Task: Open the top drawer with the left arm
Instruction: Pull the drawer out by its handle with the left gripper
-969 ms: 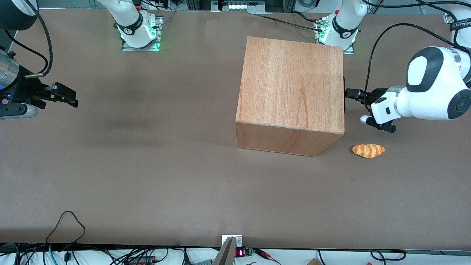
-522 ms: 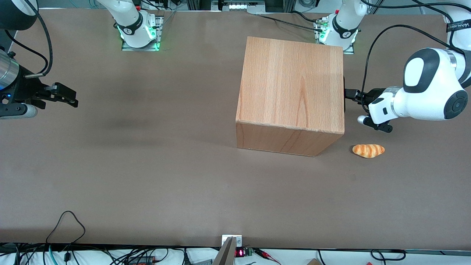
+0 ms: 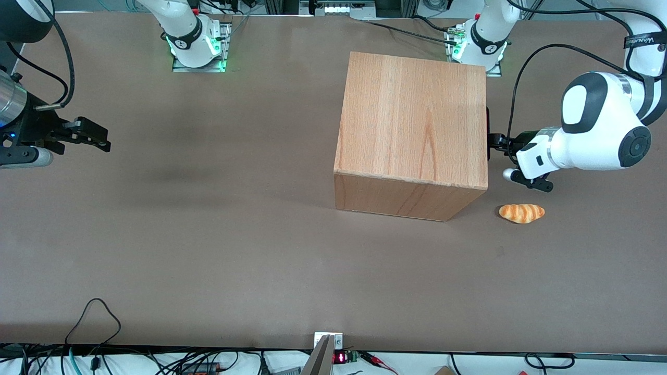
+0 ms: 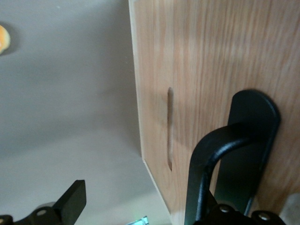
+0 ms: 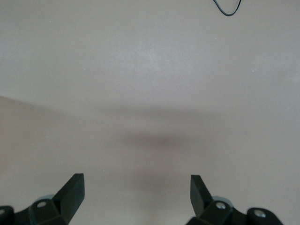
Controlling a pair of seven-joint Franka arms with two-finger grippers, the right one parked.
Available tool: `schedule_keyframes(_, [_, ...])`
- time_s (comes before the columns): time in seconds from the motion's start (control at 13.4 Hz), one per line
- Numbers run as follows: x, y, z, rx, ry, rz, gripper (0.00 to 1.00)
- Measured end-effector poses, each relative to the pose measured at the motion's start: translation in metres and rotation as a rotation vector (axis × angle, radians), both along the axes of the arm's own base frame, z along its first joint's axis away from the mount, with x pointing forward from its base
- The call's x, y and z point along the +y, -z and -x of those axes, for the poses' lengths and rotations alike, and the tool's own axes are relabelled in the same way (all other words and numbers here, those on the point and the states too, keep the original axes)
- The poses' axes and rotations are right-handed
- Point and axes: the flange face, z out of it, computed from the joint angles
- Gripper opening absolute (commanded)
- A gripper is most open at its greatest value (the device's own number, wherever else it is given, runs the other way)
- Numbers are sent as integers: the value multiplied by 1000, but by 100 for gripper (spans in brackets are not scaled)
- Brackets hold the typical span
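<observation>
The wooden cabinet stands on the table, and its front faces the working arm's end. The top drawer's front panel sits flush with the cabinet, so the drawer is shut. Its black bar handle shows in the front view only as a dark sliver, the handle, at the cabinet's edge. My left gripper is right in front of that panel, at handle height. In the wrist view the gripper is open. One finger hangs over bare table beside the cabinet. The handle covers the other finger.
A small orange bread roll lies on the brown table, nearer the front camera than my gripper and close to the cabinet's corner. Its edge also shows in the wrist view as the roll. Arm bases stand at the table's back edge.
The left arm has lowered the gripper a little, close by the drawer's handle. The cabinet and the roll have not moved.
</observation>
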Motion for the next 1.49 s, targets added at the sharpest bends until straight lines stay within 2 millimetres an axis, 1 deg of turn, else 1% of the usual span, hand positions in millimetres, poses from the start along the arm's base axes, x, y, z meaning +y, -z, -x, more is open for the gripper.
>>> schedule_keyframes(0.3, [11, -5, -1, -18, 4, -36, 100])
schedule_keyframes(0.67, [43, -6, -2, -24, -18, -50, 100])
schedule_keyframes(1.12, [70, -7, -2, -29, -44, -66, 100])
schedule_keyframes(1.49, [99, -9, -1, -36, -80, -84, 100])
